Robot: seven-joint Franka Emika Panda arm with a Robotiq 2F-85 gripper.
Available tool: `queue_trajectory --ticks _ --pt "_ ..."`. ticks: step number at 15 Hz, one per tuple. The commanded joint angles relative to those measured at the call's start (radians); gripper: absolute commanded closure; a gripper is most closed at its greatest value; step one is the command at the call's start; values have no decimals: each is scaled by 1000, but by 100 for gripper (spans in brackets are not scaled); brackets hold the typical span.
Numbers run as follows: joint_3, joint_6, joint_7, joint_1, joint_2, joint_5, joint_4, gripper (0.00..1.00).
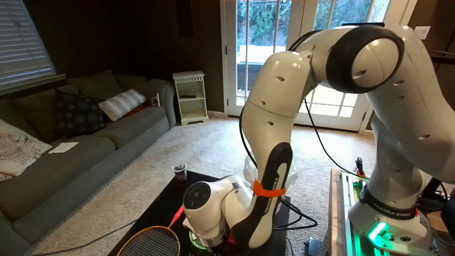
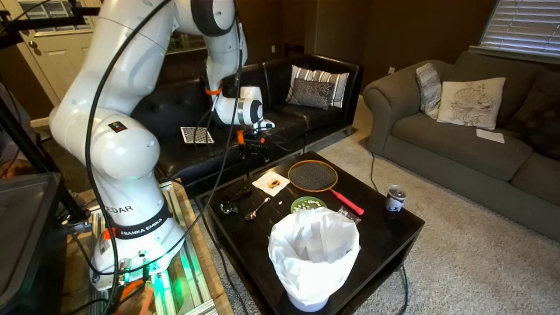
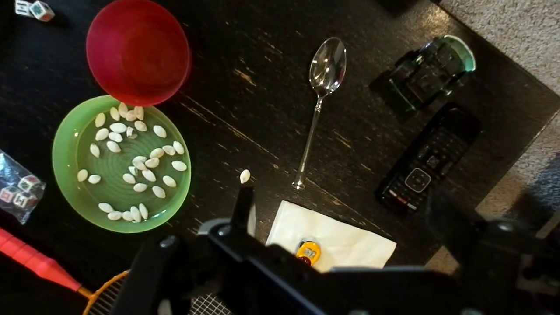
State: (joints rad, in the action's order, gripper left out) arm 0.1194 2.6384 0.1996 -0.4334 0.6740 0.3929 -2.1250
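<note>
My gripper [image 3: 339, 196] stands open above the table, its fingers wide apart with nothing between them. In an exterior view the gripper [image 2: 255, 151] hangs over the table's far side. Beneath it in the wrist view lies a white napkin [image 3: 350, 240], bearing a small yellow toy [image 3: 309, 251] partly hidden by the gripper body. A lone white seed [image 3: 245, 176] shows just past the left fingertip. Farther up are a silver spoon [image 3: 328, 70], a black remote [image 3: 431, 159] and a dark green toy car [image 3: 431, 72]. A green dish [image 3: 65, 162] at left holds several white seeds.
A red cup [image 3: 138, 52] overlaps the dish's edge in the wrist view. Dice [image 3: 42, 11] and a bag of dice [image 3: 22, 188] lie at left. A racket [image 2: 313, 176], a white-lined bin [image 2: 313, 258] and a drink cup [image 2: 395, 199] stand or lie on the table.
</note>
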Motion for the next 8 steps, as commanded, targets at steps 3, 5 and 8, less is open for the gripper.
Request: queue_trajectory --ticks 3,5,8 --pt "-59 66 -25 -37 227 -19 204 0" --pt "-48 64 -63 -15 286 -39 258 0" --pt "-67 62 -41 -32 239 -38 198 0"
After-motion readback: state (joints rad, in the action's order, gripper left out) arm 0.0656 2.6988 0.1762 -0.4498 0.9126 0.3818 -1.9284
